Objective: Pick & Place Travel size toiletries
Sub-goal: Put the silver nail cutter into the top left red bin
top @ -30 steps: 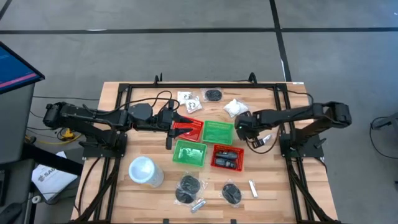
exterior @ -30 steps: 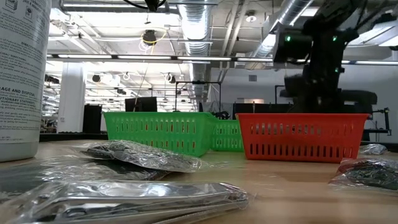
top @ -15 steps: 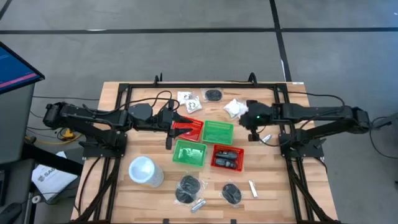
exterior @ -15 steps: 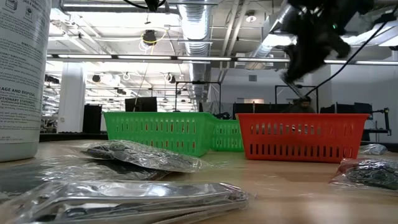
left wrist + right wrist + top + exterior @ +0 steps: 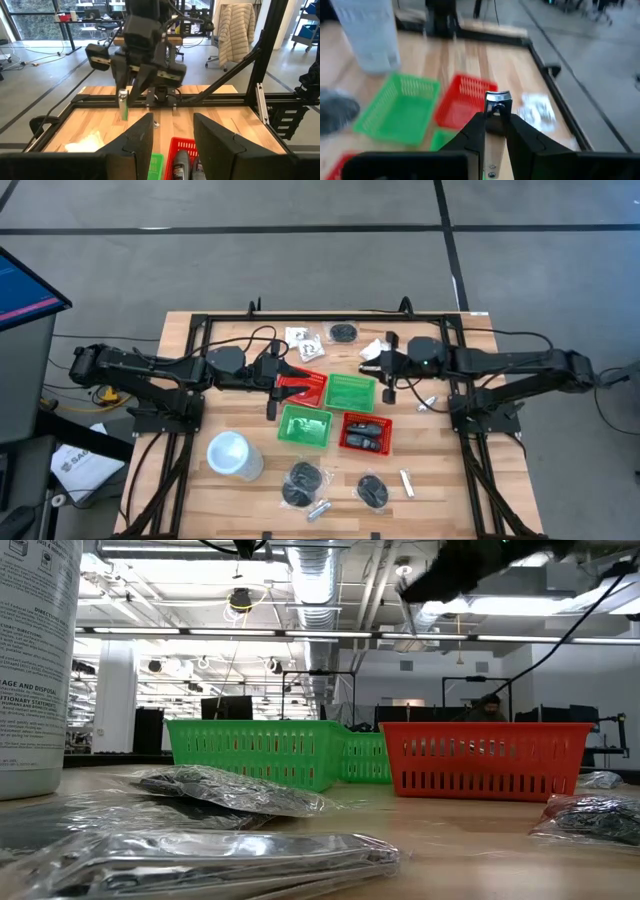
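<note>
One silvery nail clipper, upright, pinched in right claw point(image 5: 494, 120)

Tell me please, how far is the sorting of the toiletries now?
Partly done. The near red basket already holds dark pieces. In hand: the right gripper, above the far green basket, is shut on a silvery nail clipper. The left gripper hangs open over the far red basket. Left on the table: white packets, black bundles and silvery nail clippers.
</note>
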`<move>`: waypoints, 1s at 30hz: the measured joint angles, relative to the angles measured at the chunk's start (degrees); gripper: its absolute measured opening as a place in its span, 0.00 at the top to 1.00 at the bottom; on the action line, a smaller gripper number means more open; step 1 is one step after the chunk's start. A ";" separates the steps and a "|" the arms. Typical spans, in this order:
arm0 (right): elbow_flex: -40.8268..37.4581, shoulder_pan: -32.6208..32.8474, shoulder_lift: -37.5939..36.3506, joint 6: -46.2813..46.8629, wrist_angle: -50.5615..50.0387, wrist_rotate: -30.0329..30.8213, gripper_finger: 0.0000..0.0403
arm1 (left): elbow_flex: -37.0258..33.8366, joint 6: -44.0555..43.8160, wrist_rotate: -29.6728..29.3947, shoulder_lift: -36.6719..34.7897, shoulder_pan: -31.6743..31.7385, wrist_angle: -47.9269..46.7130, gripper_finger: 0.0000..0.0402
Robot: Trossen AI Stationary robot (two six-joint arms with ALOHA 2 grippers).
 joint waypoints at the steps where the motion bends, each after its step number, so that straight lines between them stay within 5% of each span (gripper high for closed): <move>1: 0.00 0.67 0.40 0.00 1.25 0.00 0.88 | 0.00 0.00 0.00 0.00 0.00 0.00 0.67; 15: 0.00 5.88 5.39 -1.51 22.84 -0.09 0.88 | 0.01 0.00 0.00 0.44 0.13 1.36 0.67; 30: -0.04 7.39 5.34 -2.12 30.41 -1.38 0.88 | 0.01 1.55 -2.53 7.39 0.57 11.31 0.67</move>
